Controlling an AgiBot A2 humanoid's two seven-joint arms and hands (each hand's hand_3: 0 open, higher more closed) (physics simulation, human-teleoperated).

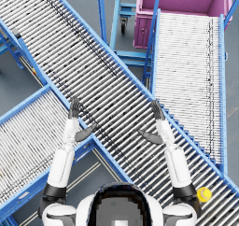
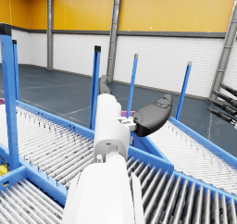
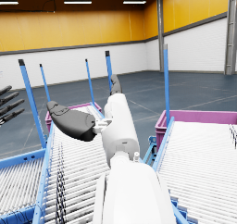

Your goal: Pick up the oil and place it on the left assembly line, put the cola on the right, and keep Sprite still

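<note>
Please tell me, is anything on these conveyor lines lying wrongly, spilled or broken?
Nothing looks spilled or broken. One small round yellow object sits alone on the grey roller conveyor with blue rails, close to the robot's right side. What it is cannot be told.

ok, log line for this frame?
left hand open, empty | right hand open, empty | both over middle conveyor | yellow cap on conveyor by right arm | nothing grasped yet
</note>
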